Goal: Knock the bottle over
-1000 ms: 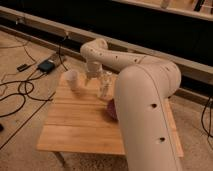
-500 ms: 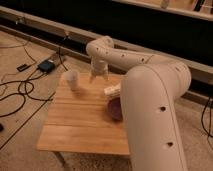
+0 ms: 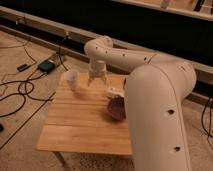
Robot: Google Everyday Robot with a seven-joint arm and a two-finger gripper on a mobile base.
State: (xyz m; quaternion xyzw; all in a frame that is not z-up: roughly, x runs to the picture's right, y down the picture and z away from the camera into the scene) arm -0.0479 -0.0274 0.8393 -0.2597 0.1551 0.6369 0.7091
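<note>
A wooden table (image 3: pixel 80 120) on a concrete floor carries three things: one whitish cup (image 3: pixel 72 79) near its far left corner, one dark purple bowl (image 3: pixel 116 108) near the middle, and one clear bottle (image 3: pixel 114 92) lying on its side just behind the bowl. The gripper (image 3: pixel 96 80) hangs over the far edge, fingers apart, gripping nothing.
</note>
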